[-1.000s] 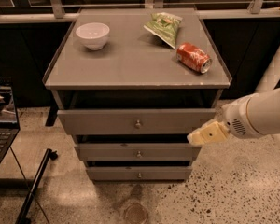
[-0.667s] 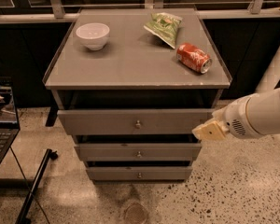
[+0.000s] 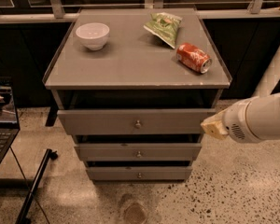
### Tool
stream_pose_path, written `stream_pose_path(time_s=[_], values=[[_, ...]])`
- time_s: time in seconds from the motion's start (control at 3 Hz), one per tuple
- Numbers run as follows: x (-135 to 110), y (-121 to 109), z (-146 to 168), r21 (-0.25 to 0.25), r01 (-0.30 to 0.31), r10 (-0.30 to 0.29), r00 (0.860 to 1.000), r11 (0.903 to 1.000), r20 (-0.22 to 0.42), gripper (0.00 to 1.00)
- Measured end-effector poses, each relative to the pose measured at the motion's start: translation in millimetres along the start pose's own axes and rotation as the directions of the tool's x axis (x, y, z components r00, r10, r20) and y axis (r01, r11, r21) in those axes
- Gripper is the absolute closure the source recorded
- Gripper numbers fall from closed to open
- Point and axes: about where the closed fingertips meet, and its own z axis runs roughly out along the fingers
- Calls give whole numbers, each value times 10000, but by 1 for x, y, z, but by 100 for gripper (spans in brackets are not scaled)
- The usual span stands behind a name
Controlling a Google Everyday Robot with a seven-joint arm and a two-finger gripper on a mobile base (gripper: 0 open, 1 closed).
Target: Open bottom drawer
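Three grey drawers sit stacked under the bench [image 3: 130, 62]. The top drawer [image 3: 102, 122] shows the widest front and the middle drawer [image 3: 107, 151] a narrower one. The bottom drawer [image 3: 114, 173] is the narrowest and shortest, lowest in the bench, just above the floor [image 3: 224, 195]. Each front has one small round knob at its centre, so three knobs in all. A dark gap shows above each front. From this steep angle I would only say the bottom drawer looks close to shut, if not fully.

On the bench top lie three things: one white bowl [image 3: 92, 35] toward its left rear, one green snack bag [image 3: 164, 27] toward its right rear, and one red can [image 3: 193, 58] on its side near the right edge. The front half of the bench top is bare but for the can.

The one tool [image 3: 213, 126] hangs just off the bench's right side, level with the top drawer's right end and above the bottom drawer's height, on a thick white arm [image 3: 263, 118] coming in from the right. Whether the tool is apart or together I cannot tell.

Left of the bench stand one open laptop [image 3: 0, 125] and one dark pole [image 3: 35, 185] slanting across the floor. The speckled floor in front of the bench and to its right lies open.
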Motion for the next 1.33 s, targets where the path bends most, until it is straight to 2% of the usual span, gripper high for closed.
stream_pose_path(time_s=[0.33, 0.67, 1.0, 1.33], values=[[22, 16, 13, 6, -365, 365, 9989, 9993, 309, 100], [66, 40, 53, -484, -1547, 1592, 9809, 9868, 1114, 100], [63, 36, 79, -1095, -2624, 2830, 9179, 9587, 2781, 100], [73, 26, 102, -2036, -3383, 3916, 8469, 9187, 3598, 100]])
